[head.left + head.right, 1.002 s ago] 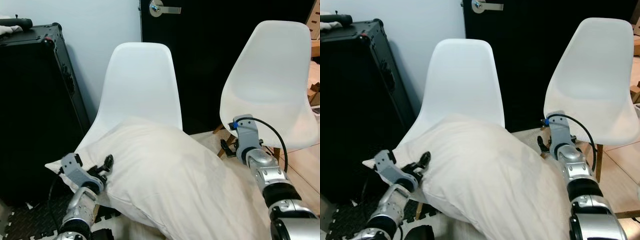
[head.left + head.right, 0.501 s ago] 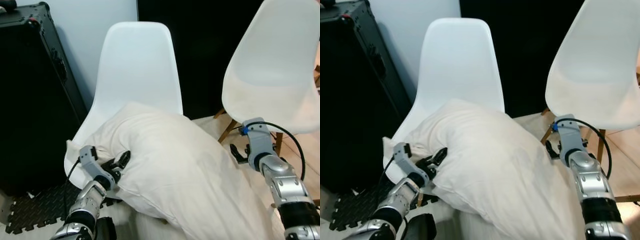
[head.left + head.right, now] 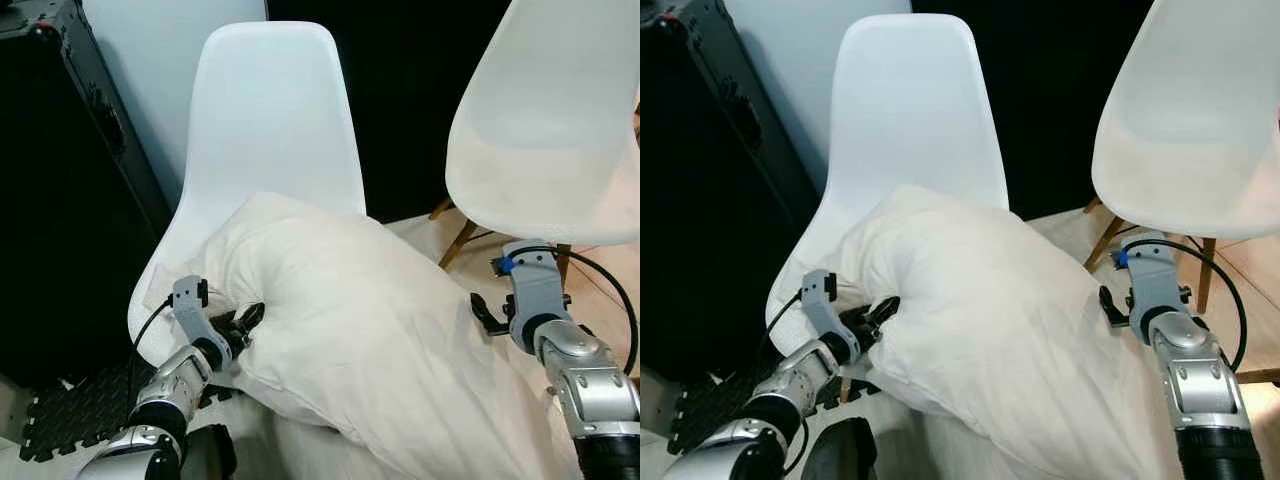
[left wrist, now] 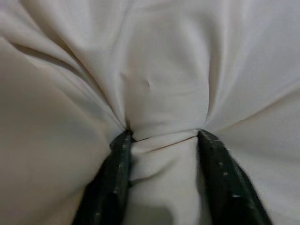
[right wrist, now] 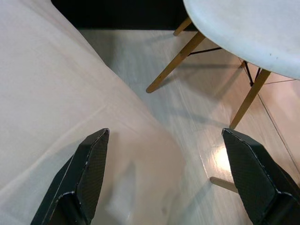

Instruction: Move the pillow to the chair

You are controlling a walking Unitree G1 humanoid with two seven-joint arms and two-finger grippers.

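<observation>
My left gripper [image 4: 161, 140] is closed on a fold of the pillow [image 3: 350, 330]; in the left wrist view the cloth bunches tight between the two black fingers [image 4: 115, 173]. It holds the pillow's left edge, just above the front of the seat. My right gripper [image 5: 164, 178] stands wide open beside the pillow's right side, with nothing between its fingers, only the pillow's edge, floor and the wooden legs of the second chair [image 3: 545, 120] beyond.

Compared with one second ago, the left gripper has come closer in toward the seat, and the pillow corner that hung out to the left is now gathered in over the seat edge. The camera has also tipped down, so part of the shift is only the view.

The pillow's upper end lies on the seat of the left white chair [image 3: 265, 120] and reaches to its backrest, but its near end seems to hang out toward me. I judge the task is almost done: a last push forward, then let go.
</observation>
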